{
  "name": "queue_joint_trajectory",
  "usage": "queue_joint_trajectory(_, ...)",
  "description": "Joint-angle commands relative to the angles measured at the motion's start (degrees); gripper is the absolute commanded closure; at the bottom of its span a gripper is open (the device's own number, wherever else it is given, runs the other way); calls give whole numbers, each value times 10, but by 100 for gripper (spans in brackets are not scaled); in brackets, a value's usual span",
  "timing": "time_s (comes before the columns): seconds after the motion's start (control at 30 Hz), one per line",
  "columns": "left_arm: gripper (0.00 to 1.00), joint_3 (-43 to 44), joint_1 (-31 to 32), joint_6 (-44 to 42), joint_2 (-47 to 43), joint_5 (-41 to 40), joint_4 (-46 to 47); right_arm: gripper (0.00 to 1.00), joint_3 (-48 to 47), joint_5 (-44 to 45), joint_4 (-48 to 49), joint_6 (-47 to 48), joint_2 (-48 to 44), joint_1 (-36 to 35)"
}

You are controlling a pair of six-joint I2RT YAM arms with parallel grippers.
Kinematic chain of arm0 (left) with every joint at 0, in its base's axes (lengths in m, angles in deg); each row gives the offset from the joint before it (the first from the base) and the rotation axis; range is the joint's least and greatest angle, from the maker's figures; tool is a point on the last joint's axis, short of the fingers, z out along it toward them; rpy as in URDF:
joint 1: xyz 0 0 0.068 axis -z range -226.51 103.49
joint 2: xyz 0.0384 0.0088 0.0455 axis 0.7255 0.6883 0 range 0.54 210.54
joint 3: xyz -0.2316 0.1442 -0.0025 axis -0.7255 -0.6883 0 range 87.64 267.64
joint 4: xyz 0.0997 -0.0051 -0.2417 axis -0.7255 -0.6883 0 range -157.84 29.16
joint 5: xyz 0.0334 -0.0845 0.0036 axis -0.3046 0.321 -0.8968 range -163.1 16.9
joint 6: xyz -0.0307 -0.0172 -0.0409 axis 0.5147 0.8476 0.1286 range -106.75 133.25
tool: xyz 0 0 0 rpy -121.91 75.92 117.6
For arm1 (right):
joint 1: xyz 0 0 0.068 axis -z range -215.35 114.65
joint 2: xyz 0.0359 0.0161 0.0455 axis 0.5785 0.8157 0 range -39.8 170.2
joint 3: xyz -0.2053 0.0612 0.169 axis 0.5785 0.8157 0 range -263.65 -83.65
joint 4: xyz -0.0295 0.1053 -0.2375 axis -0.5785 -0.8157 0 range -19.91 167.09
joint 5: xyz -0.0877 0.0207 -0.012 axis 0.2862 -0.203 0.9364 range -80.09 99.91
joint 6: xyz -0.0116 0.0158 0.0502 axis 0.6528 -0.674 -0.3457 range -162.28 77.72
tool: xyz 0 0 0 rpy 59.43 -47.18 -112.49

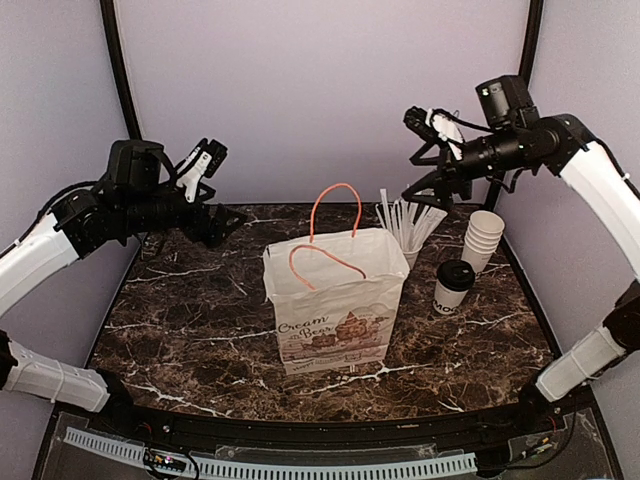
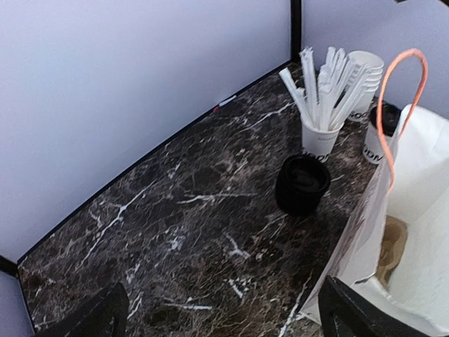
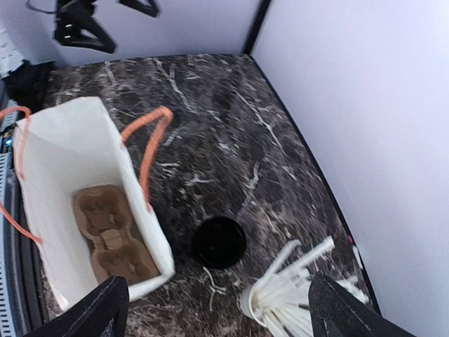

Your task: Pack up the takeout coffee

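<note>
Start with the right gripper (image 1: 418,158), fingers spread wide and carrying nothing, high over the back right corner. Find the takeout coffee (image 1: 454,287) upright on the dark, white-veined table (image 1: 180,300), just right of the paper bag (image 1: 335,300) and just in front of the stack of lidless cups (image 1: 484,240). Come down on it from above or from the right, keeping away from the cup of white sticks (image 1: 408,228) behind it. Close on the paper wall below the lid (image 1: 456,270) rather than on the black dome itself; judge that lid as only pressed on and likely to pop off under a pull. Squeeze lightly: thin paper, smooth and slightly tapered, apt to dent or slip. Keep it upright on the way over. Lower it through the open mouth of the bag, clear of the orange cord handles (image 1: 336,186), into a well of the brown pulp carrier (image 3: 112,235) lying on the bag's floor. Bring in the left gripper (image 1: 220,190), likewise spread and empty at the back left, to steady the bag's rim if needed. Expect thin white paper walls, quick to flex and easy to tip at a nudge. Mind also the black round piece (image 2: 302,184) behind the bag, glossy plastic, possibly spare lids; cannot tell for sure.
</note>
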Motion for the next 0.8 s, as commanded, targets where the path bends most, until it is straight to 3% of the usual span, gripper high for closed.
queue_joint_trajectory(0.0,2,-93,-42,-12,-37,-72,93,10,140,18,52,-20,-84,112)
queue_joint_trajectory(0.1,2,-135,-111,7,-32,-33,123,11,222,38,55,-24,-109,178)
queue_joint_trajectory(0.23,5,-186,-161,34,-36,20,190,8,268,69,-7,33,-86,193)
queue_joint_trajectory(0.4,7,-223,-174,43,-53,56,223,6,248,117,-107,110,-29,195)
queue_joint_trajectory(0.77,8,-250,-175,44,-75,79,234,5,221,194,-124,191,41,195)
